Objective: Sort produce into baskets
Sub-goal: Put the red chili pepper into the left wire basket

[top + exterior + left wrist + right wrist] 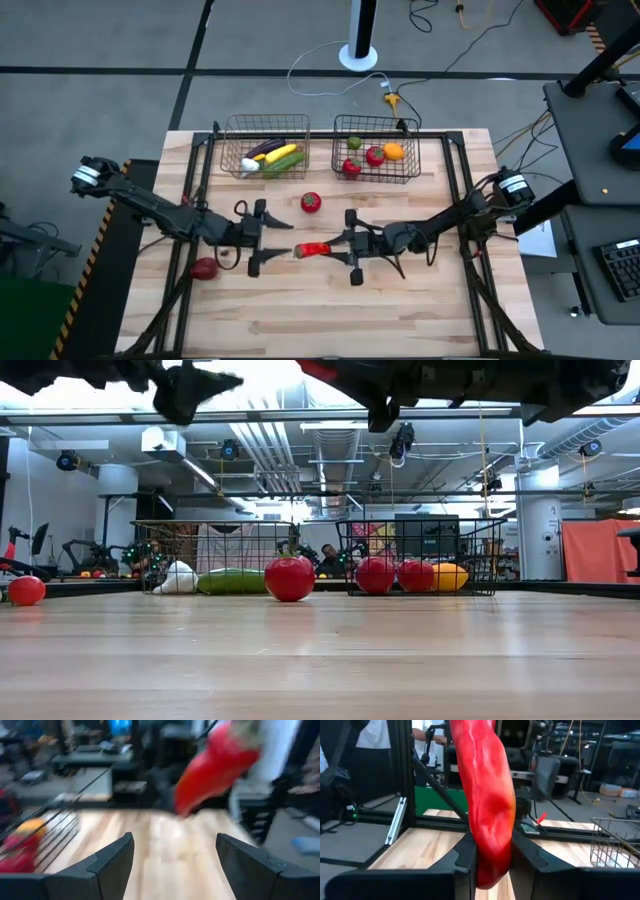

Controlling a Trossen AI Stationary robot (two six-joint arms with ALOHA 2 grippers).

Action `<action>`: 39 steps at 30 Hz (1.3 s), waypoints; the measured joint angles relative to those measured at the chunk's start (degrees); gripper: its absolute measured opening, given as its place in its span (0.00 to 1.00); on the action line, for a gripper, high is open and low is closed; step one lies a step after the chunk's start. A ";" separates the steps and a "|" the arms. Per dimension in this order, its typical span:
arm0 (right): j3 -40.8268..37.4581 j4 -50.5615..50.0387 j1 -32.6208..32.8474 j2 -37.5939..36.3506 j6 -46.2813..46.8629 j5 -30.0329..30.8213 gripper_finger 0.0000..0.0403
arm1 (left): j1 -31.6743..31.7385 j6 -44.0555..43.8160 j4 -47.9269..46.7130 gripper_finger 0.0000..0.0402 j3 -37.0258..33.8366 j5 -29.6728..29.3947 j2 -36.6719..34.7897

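Note:
A long red pepper (310, 250) hangs above the table's middle, with my right gripper (330, 247) shut on it. My left gripper (284, 241) stands open just left of the pepper, its fingers (116, 862) pointing at it and apart from it. A red tomato (311, 202) rests on the table in front of the baskets. Another red piece (204, 267) lies by the left edge. The copper basket (228, 152) holds eggplant, corn, cucumber and garlic. The dark basket (412, 165) holds tomatoes, an orange and a green piece. My right gripper pinches the pepper's lower end (492, 862) between its two fingers (466, 857). The fingers come level from the table's right side. The rest of the pepper (482, 775) sticks out past the fingertips toward my left gripper, lifted clear of the table.
Both baskets stand side by side at the table's far edge. A black frame (462, 190) runs along the table's sides. The near half of the wooden table (330, 320) is bare board. Cables and a white stand base (360, 55) lie on the floor beyond.

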 joint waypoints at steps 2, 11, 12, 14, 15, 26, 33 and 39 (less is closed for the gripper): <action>0.15 0.12 -0.15 0.00 -0.39 0.01 0.17 | -0.02 1.77 4.89 0.66 0.00 1.17 1.43; 1.03 0.26 -0.90 0.02 -0.78 -0.11 0.17 | 0.07 10.52 18.58 0.66 4.86 1.04 13.37; 1.03 0.21 -0.92 0.02 -0.96 -0.17 0.17 | 0.07 11.86 18.91 0.66 5.88 1.02 14.66; 1.03 -0.24 -0.90 0.02 -1.29 -0.17 0.18 | 0.08 14.01 19.17 0.66 8.03 0.70 16.88; 1.03 -0.45 -0.90 0.02 -1.27 -0.19 0.19 | 0.07 14.77 19.21 0.66 8.82 0.17 17.64; 1.03 -2.45 -0.90 0.02 -0.06 0.14 0.26 | 0.09 17.13 19.01 0.36 10.69 -2.22 18.43; 1.03 -2.49 -1.03 0.02 1.48 2.11 0.43 | 0.11 17.04 18.66 0.25 9.89 -3.16 17.27; 1.05 -8.22 -1.03 -2.28 1.30 8.57 0.56 | 0.13 17.17 13.16 0.35 10.07 -11.43 14.03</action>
